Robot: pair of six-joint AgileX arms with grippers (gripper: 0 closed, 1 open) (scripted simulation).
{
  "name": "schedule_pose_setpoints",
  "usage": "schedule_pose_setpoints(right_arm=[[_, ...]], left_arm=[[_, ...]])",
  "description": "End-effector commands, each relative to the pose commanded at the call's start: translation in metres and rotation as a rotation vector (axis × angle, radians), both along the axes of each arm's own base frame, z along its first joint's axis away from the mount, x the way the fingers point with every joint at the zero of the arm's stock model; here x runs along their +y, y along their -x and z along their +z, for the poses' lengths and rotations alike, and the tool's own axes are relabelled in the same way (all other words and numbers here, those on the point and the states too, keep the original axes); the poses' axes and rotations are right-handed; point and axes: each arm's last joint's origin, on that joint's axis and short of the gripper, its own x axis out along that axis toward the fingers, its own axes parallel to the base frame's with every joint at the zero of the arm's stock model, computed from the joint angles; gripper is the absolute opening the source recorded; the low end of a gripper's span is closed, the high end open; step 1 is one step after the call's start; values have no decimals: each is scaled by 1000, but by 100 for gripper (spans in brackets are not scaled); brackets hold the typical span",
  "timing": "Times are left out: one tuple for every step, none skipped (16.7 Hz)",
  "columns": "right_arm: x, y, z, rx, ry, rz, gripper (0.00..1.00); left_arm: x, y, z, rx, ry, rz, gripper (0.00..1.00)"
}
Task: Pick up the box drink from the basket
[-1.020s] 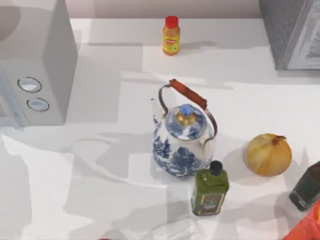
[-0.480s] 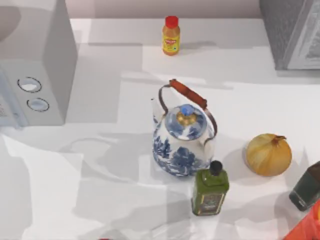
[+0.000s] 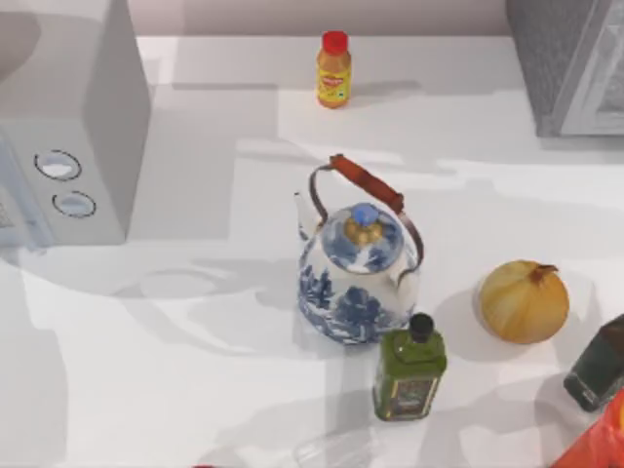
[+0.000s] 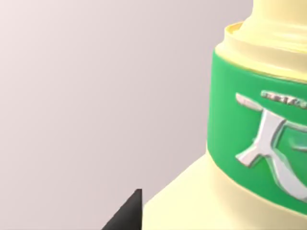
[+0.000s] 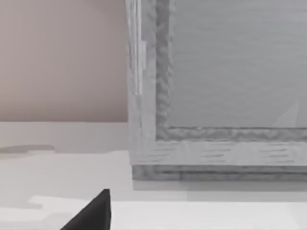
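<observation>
The box drink (image 4: 230,158) looms very close in the left wrist view. It is pale yellow with a green neck band bearing a white mark, and plain wall lies behind it. One dark fingertip (image 4: 130,214) of my left gripper lies against the drink's shoulder, and the gripper is shut on it. My right gripper (image 5: 96,213) shows as a dark tip in the right wrist view, facing a grey cabinet (image 5: 220,86). The basket is out of view.
A blue-and-white teapot (image 3: 356,268) stands mid-table, with a green bottle (image 3: 409,370) in front and an onion (image 3: 524,300) to its right. An orange bottle (image 3: 333,70) is at the back and a microwave (image 3: 68,117) at the left. A dark bottle (image 3: 597,366) and a red-orange thing (image 3: 597,444) sit at the right edge.
Shadows across the front of the table have shifted. The teapot, bottles and onion have not moved.
</observation>
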Motion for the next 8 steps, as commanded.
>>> schedule_pose_setpoints(right_arm=[[0, 0, 0, 0, 0, 0, 100], [0, 0, 0, 0, 0, 0, 100], [0, 0, 0, 0, 0, 0, 100], [0, 0, 0, 0, 0, 0, 100], [0, 0, 0, 0, 0, 0, 100], [0, 0, 0, 0, 0, 0, 100], [0, 0, 0, 0, 0, 0, 100], [0, 0, 0, 0, 0, 0, 100]], left_arm=[[1, -1, 8, 7, 3, 4, 0], [3, -3, 14, 22, 9, 8, 0], [5, -6, 17, 43, 19, 13, 0], [7, -10, 19, 66, 29, 18, 0], [10, -14, 19, 86, 39, 23, 0], [12, -17, 19, 102, 47, 27, 0], [13, -19, 19, 111, 51, 30, 0], [14, -19, 19, 113, 53, 30, 0]])
